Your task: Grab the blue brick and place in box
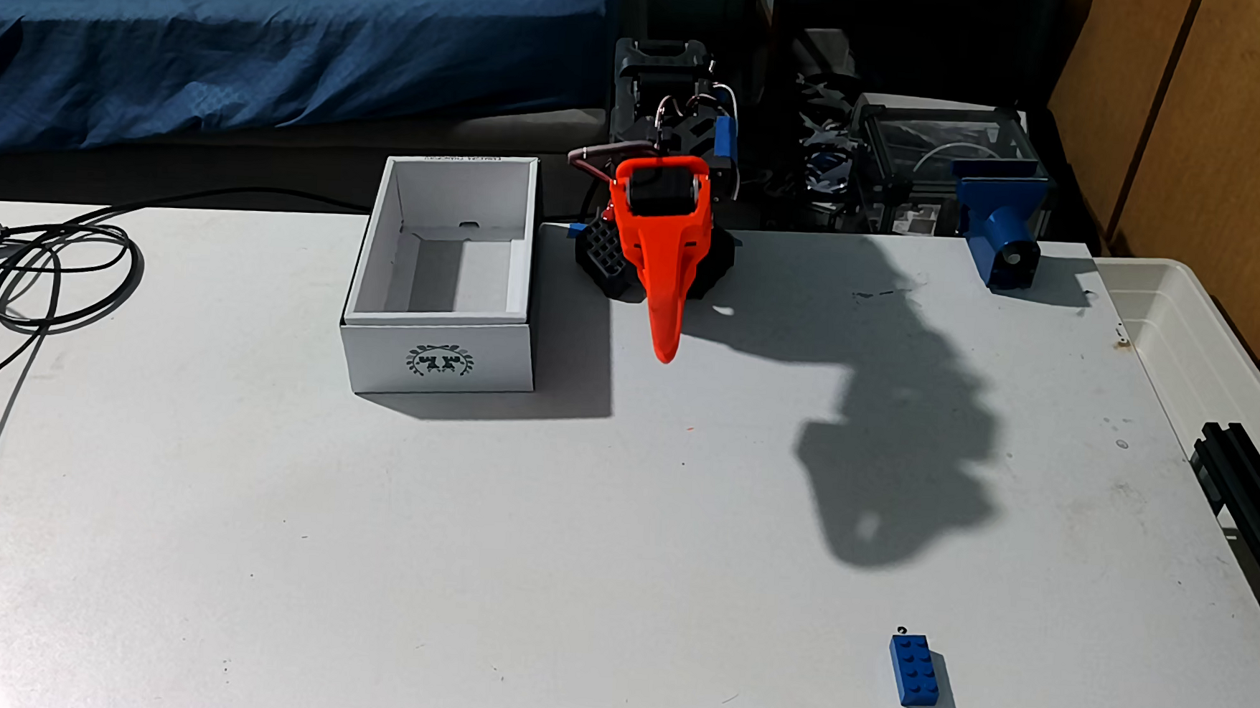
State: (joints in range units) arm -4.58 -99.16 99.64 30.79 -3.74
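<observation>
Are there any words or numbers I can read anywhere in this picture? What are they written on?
No text here can be read.
The box: a strip of small print along its far rim, too blurred to read.
The box's near side: a dark wreath-like emblem, a picture with no letters that can be made out.
The blue brick: no lettering visible.

Orange gripper (664,352) pointing down twd camera, jaws together, arm folded back
</observation>
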